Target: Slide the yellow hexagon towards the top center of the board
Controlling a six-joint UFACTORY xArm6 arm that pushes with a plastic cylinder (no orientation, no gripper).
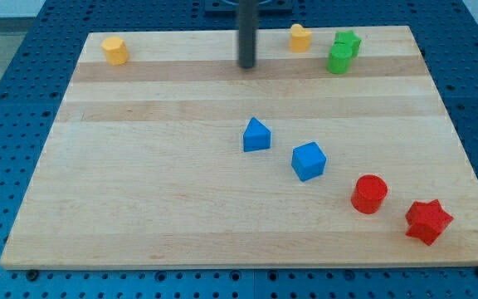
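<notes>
The yellow hexagon [114, 50] stands in the board's top left corner. A second yellow block [299, 37], shape unclear, sits at the top, right of center. My tip [247, 66] rests on the board at the top center, far to the right of the hexagon and a little left of and below the other yellow block. It touches no block.
Two green blocks [342, 51] huddle at the top right. A blue pointed block [256, 134] and a blue cube [309, 160] lie mid-board. A red cylinder [369, 193] and a red star [428, 221] sit at the bottom right. The wooden board [139, 208] lies on a blue pegboard.
</notes>
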